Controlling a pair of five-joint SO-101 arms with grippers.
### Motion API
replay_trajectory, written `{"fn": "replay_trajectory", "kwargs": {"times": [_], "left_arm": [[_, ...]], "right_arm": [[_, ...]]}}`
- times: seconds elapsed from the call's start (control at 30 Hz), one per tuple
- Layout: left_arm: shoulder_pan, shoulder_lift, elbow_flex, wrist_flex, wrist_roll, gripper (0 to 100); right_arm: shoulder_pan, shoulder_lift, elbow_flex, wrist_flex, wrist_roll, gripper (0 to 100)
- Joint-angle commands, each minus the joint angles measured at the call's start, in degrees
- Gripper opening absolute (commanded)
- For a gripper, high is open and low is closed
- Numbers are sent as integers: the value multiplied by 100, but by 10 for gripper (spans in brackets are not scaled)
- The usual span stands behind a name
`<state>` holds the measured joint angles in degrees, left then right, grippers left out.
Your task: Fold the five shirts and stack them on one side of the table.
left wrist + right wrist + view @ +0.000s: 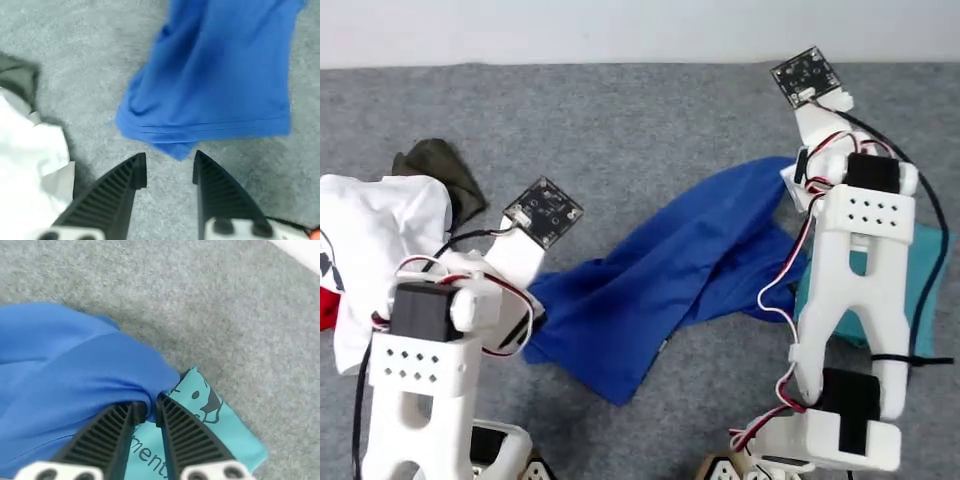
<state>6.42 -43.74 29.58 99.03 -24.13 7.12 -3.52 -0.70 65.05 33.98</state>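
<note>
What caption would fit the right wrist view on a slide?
Fingers pinch a bunched edge of the blue shirt above a teal shirt on the grey table.

The table (620,130) was surfaced in grey, short-napped, felt-like material. Lighting was even, with soft shadows only. A plain white band (620,30) ran along the far edge; whether wall or board could not be determined.
</note>
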Motion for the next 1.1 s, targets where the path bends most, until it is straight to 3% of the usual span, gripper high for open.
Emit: {"fn": "replay_trajectory", "kwargs": {"times": [0.0,0.17,0.53,0.7,1.07], "left_arm": [[756,-9,303,44,-70,164],[1802,0,1420,-782,167,164],[2690,26,2993,-2593,941,164],[3007,923,2905,-2813,1257,204],[3033,3147,1780,-2919,1266,209]], "right_arm": [[22,-66,-185,31,-132,12],[-127,-57,-176,127,-132,12],[-198,-57,-176,224,-132,13],[-286,-31,-176,224,-132,13],[-321,-31,-176,224,-132,14]]}}
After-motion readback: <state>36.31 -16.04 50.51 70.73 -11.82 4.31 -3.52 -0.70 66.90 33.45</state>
